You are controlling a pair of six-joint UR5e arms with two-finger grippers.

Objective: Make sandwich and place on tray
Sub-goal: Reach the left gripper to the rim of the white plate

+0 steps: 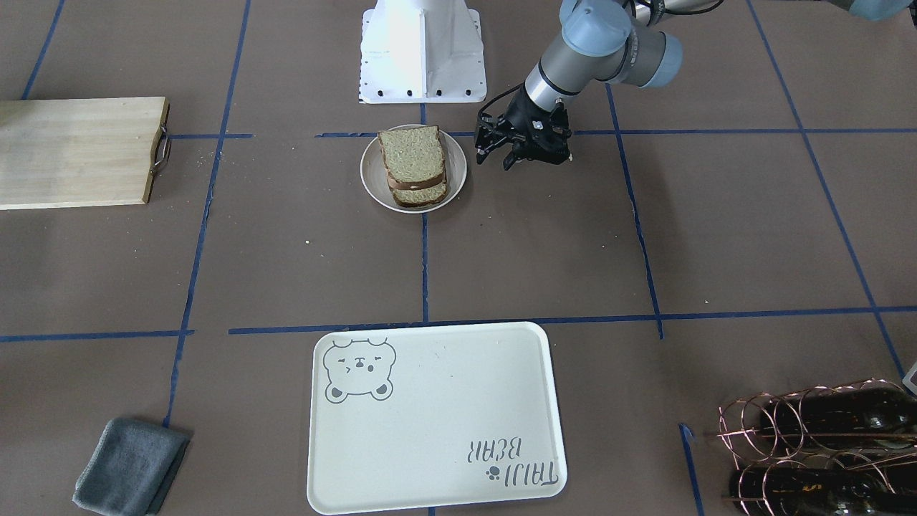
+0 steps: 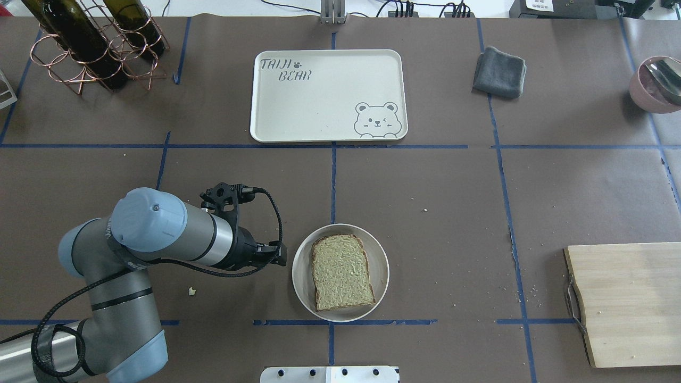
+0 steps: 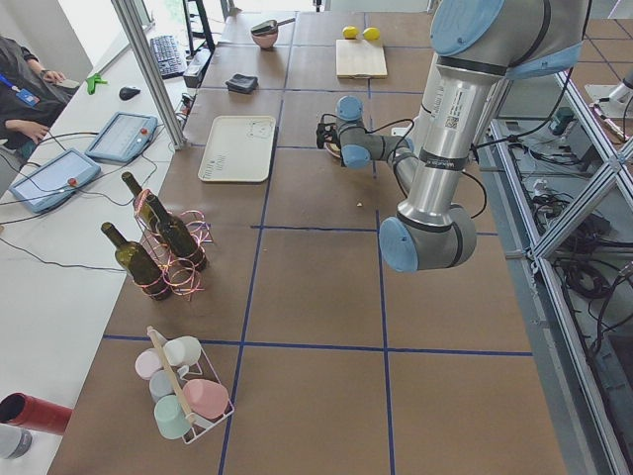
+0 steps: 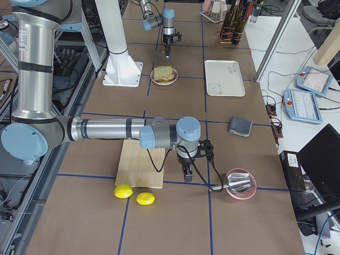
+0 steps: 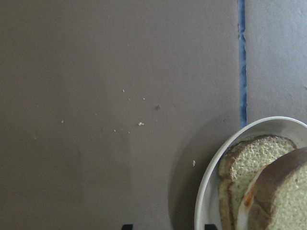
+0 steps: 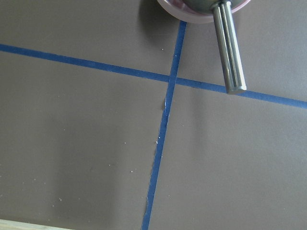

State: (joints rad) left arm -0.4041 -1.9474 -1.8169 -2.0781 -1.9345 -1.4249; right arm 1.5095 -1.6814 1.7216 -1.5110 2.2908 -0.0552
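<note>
The sandwich [image 1: 413, 166] lies on a small round white plate [image 1: 372, 188]: two tan speckled slices stacked, with a sliver of white egg between them. It also shows in the overhead view [image 2: 340, 272] and the left wrist view [image 5: 259, 191]. My left gripper [image 1: 494, 159] hangs open and empty just beside the plate, on the side away from the cutting board, fingers pointing down. The cream tray [image 1: 437, 416] with the bear face lies bare on the operators' side of the table. My right gripper [image 4: 187, 175] hangs low near a pink bowl; it is open.
A wooden cutting board [image 2: 628, 298] lies at the robot's right. A grey cloth [image 2: 500, 72] is beside the tray. A copper rack with wine bottles [image 2: 90, 42] stands far left. A pink bowl [image 2: 652, 96] holds a metal utensil [image 6: 229, 52]. Two lemons [image 4: 133, 194] lie past the board.
</note>
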